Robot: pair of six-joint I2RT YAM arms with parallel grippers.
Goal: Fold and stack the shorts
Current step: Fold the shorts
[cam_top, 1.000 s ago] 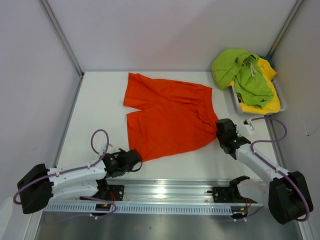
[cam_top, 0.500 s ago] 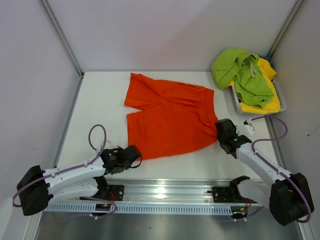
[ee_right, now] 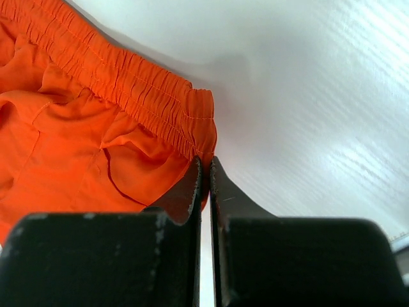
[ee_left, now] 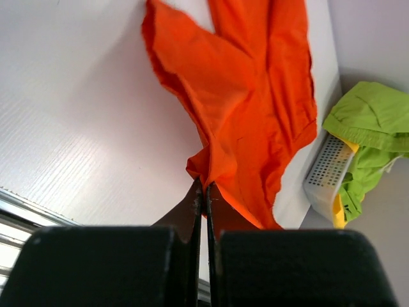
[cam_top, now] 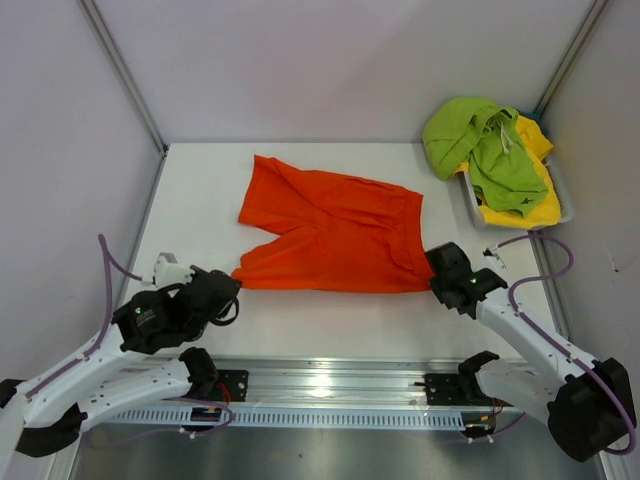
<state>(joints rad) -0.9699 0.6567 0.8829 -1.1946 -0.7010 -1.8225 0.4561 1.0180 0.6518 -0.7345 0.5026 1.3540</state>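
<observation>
With your left gripper (cam_top: 234, 282) pinching the orange shorts (cam_top: 330, 225) at a leg hem and your right gripper (cam_top: 433, 263) pinching the waistband corner, lift both evenly toward the table (cam_top: 195, 205)'s far edge.

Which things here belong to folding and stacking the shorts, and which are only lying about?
For the job:
orange shorts
lime green shorts
yellow shorts

Only lying about:
white basket
metal rail at the near edge

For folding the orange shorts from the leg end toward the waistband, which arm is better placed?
Left. The left pincer is shut on the leg hem of the orange shorts; the right pincer pinches the waistband corner and could probably anchor it.
</observation>
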